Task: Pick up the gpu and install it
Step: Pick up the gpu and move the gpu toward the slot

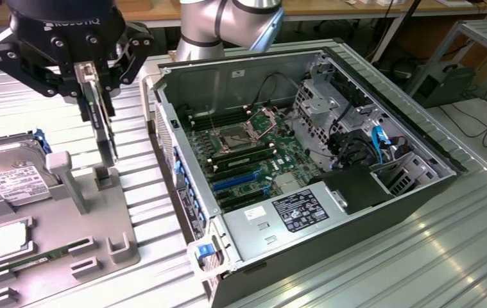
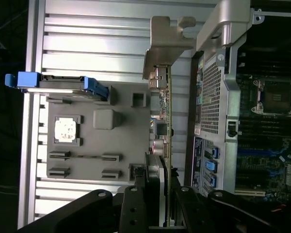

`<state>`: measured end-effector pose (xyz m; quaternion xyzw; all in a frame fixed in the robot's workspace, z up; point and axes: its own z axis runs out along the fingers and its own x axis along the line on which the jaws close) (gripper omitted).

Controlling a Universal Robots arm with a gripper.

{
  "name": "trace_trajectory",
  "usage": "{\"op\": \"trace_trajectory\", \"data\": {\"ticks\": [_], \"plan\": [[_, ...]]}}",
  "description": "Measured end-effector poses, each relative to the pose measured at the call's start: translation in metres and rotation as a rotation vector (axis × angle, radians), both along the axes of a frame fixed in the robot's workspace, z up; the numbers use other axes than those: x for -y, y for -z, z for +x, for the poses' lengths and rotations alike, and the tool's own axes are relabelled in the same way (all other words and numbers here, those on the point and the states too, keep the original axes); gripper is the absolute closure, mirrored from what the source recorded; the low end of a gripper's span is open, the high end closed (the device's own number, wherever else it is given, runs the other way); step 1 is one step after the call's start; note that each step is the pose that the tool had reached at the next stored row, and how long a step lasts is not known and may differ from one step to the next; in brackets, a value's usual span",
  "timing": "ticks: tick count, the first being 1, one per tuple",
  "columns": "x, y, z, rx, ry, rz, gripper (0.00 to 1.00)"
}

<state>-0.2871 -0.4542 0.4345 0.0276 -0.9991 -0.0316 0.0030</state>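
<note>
The gpu is a thin dark card seen edge-on, hanging upright from my gripper, which is shut on its upper end. Its lower end hangs well above the grey holder tray, clear of its posts. In the wrist view the gpu runs away from my gripper, its silver bracket at the far end. It hangs between the tray and the open computer case.
On the tray lie a silver hard drive in a blue caddy, a square processor chip and a narrow memory stick. Inside the case, the motherboard shows blue expansion slots. Ribbed metal tabletop surrounds everything.
</note>
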Motion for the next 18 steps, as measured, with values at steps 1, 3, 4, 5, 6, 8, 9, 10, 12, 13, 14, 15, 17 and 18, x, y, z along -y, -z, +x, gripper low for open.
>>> {"op": "trace_trajectory", "data": {"ticks": [1,3,4,5,6,8,9,10,12,13,14,15,17,18], "plan": [[0.0,0.0,0.002,0.0,0.0,0.0,0.72],[0.0,0.0,0.005,0.0,0.0,0.0,0.72],[0.0,0.0,0.007,0.0,0.0,0.0,0.72],[0.0,0.0,0.009,0.0,0.0,0.0,0.72],[0.0,0.0,0.011,0.0001,0.0,0.0,0.72],[0.0,0.0,0.014,0.0,0.0,0.0,0.72],[0.0,0.0,0.016,0.0,0.0,0.0,0.72],[0.0,0.0,0.018,0.0,0.0,0.0,0.72],[0.0,0.0,0.021,-0.0001,0.0,-0.0001,0.72],[0.0,0.0,0.023,0.0,0.0,0.0,0.72],[0.0,0.0,0.025,0.0,0.0,0.0,0.72],[0.0,0.0,0.027,0.0,0.0,-0.0001,0.72],[0.0,0.0,0.032,-0.0001,0.0,-0.0001,0.72],[0.0,0.0,0.034,0.0,0.0,-0.0001,0.72]]}}
